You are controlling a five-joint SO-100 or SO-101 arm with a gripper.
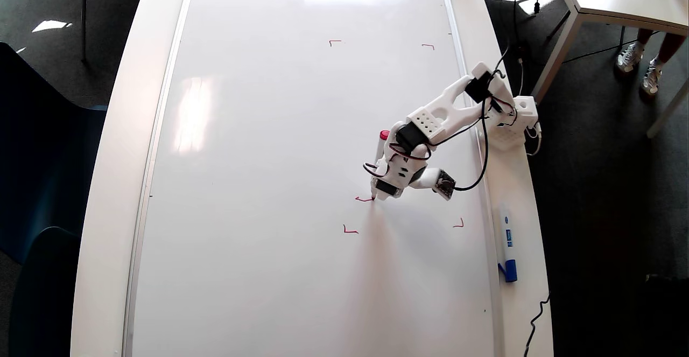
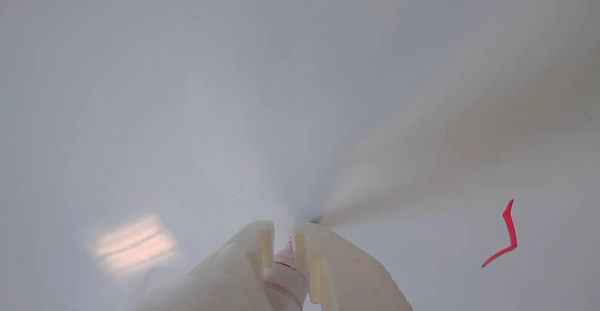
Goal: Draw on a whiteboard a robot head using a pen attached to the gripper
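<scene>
White board [image 1: 269, 158] under me, glossy. Gripper [image 2: 283, 240] pinching pen [image 2: 284, 273] upright so tip meets board, short red stroke [image 1: 364, 200] just begun there. Corner mark [image 2: 504, 236] near; head not yet drawn. Blue marker [image 1: 507, 241] spare, far edge.

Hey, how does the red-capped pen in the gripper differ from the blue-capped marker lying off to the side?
The pen has a red end; the blue-capped marker has a blue one. The pen is clamped in the gripper, tip down at the whiteboard; the marker lies flat and loose by the board's right frame in the overhead view. Both have slim white barrels.
</scene>
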